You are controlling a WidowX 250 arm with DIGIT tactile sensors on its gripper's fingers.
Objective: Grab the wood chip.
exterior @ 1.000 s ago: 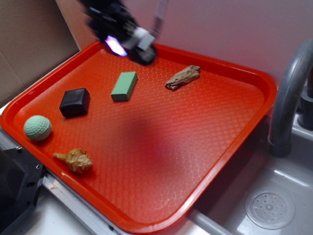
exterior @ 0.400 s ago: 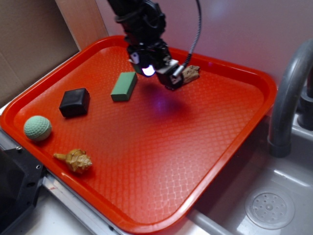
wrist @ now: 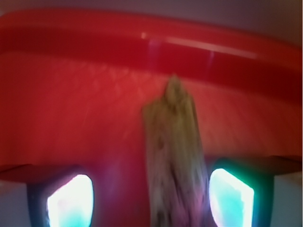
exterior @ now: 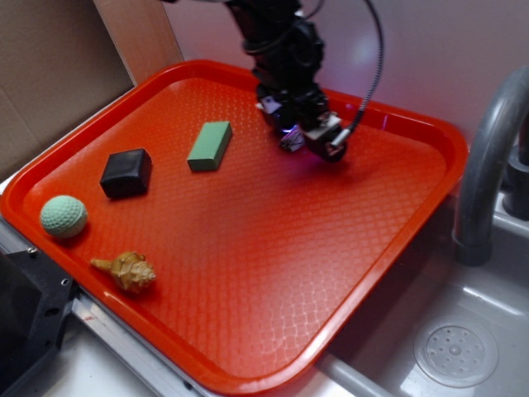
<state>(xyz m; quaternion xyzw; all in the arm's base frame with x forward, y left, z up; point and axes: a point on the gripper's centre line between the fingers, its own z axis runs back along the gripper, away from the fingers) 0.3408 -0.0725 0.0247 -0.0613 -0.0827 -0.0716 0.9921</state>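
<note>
I'm working from the near edge outward. Nearest me on the red tray [exterior: 248,273] sit the seashell [exterior: 126,270] and the green ball [exterior: 64,216], both far left and well clear of the job. Further back are the black block [exterior: 126,172] and the green block [exterior: 210,145], also untouched and left of the action.

Toward the far right of the tray my gripper [exterior: 312,141] is down low. From the exterior view the arm covers most of the target, so I can see only part of the wood chip there.

The wrist view fills that gap: the wood chip [wrist: 174,156] lies lengthwise between the two glowing finger pads [wrist: 71,201], pointing away toward the tray's far rim. The claw stands apart, with a clear gap on the left side and a narrower one on the right; nothing is pinched yet.

I judge the approach and alignment done. What is left is closing on the chip and lifting it. The wrist picture is blurred, so I can't judge height above the tray.
</note>
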